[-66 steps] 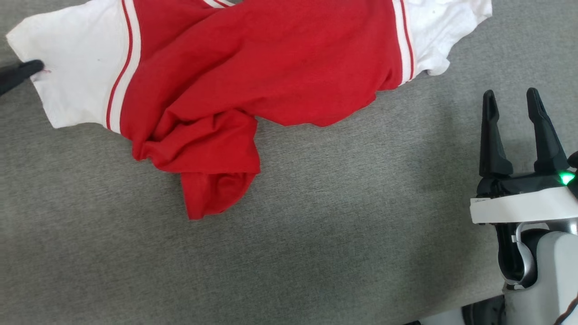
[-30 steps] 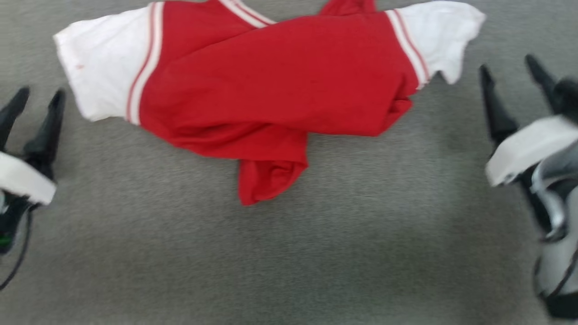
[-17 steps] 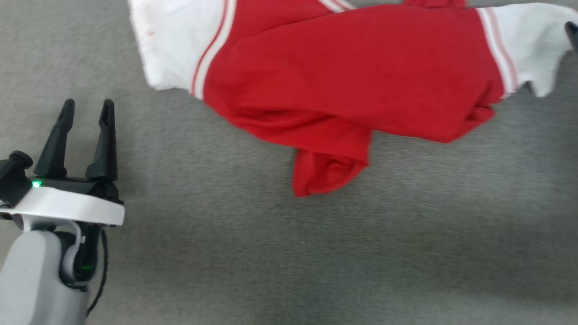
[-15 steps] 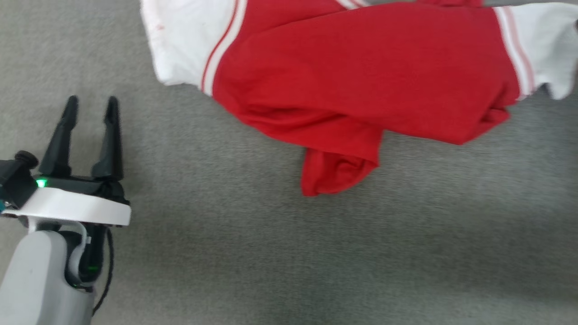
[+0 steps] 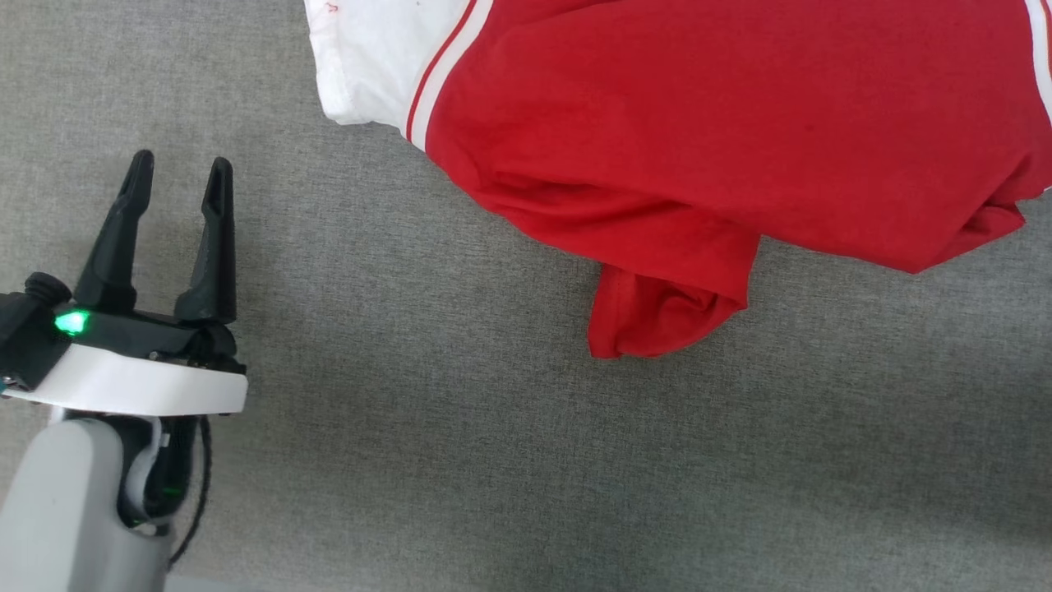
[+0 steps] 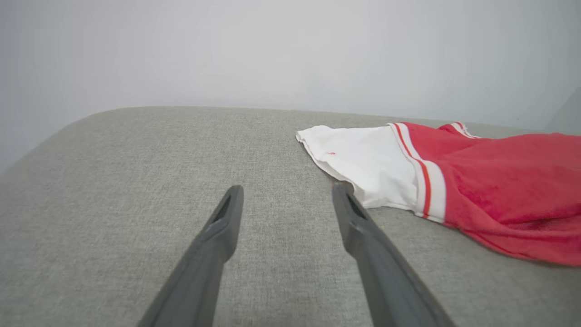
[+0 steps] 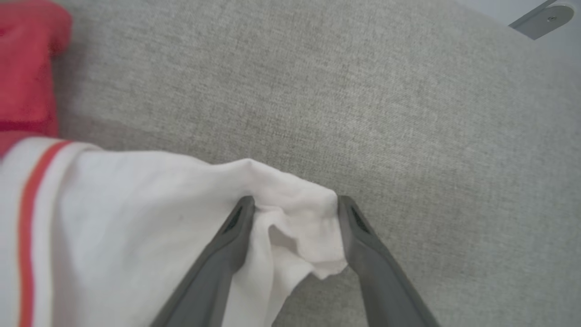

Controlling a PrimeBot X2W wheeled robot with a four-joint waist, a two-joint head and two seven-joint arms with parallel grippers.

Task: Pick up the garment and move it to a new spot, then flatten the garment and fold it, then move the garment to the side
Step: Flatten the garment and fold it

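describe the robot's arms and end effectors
The left end effector has two long tapering black fingers, a green light, a white collar, a pale grey forearm and a black cable. The right end effector has dark grey fingers.

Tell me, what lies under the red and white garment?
The garment lies on the grey fabric surface. A bunched red part of the garment itself sticks out from under its near edge. Anything else beneath cannot be seen, because the cloth covers it.
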